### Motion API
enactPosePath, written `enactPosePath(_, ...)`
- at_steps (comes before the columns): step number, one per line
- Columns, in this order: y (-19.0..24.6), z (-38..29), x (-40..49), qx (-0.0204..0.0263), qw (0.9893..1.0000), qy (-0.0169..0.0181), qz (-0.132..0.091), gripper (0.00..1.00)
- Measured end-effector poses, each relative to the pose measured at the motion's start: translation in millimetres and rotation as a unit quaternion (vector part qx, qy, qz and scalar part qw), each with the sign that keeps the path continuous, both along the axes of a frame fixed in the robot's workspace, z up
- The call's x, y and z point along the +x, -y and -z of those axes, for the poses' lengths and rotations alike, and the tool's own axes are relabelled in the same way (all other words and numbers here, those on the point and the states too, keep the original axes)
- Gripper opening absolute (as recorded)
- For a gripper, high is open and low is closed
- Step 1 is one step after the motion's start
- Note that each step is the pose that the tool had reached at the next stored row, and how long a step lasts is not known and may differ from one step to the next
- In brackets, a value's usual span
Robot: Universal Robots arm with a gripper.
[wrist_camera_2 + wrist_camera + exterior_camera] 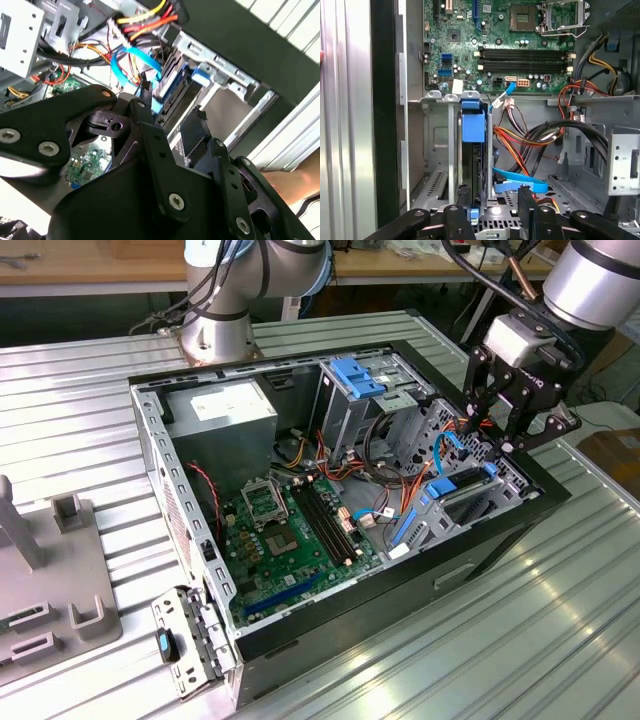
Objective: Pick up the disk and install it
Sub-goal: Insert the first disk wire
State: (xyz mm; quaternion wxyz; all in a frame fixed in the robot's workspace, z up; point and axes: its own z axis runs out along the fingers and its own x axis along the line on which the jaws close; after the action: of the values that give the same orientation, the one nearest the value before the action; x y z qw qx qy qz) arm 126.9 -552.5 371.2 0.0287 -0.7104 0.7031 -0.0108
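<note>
Black two-finger tool (490, 433) — jaws spread, holding nothing — hovers over blue-railed grey metal disk (475, 150) seated edgewise in black computer case (300, 635).

bright even light from above | glare on ribbed worktop (575, 590) | soft shadow inside case (152, 455) | tool (171, 100) dark, blown-out white patches in second wrist view

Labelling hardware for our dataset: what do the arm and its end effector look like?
The arm is silver-grey metal tubing with light blue joint caps on a round silver base. A pale grey block joins it to the black end effector, built of pinned links with silver screws. Black cables run alongside the wrist.
</note>
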Motion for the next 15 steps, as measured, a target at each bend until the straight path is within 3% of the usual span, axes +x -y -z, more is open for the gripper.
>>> enactPosePath(3, -2.7, 0.0, 11.5, 0.0000, 1.0000, -0.0001, -0.005, 0.50)
enactPosePath(6, -2.9, 0.0, 14.0, 0.0000, 0.9993, -0.0001, -0.037, 0.50)
enactPosePath(7, -2.9, 0.0, 19.0, 0.0000, 0.9989, -0.0003, -0.046, 0.50)
enactPosePath(11, -3.0, 0.1, 29.6, 0.0001, 0.9985, -0.0003, -0.055, 0.50)
enactPosePath(13, -3.0, 0.4, 32.1, 0.0001, 0.9963, -0.0004, -0.086, 0.50)
enactPosePath(15, -3.0, 1.2, 32.2, 0.0000, 0.9923, -0.0004, -0.124, 0.50)
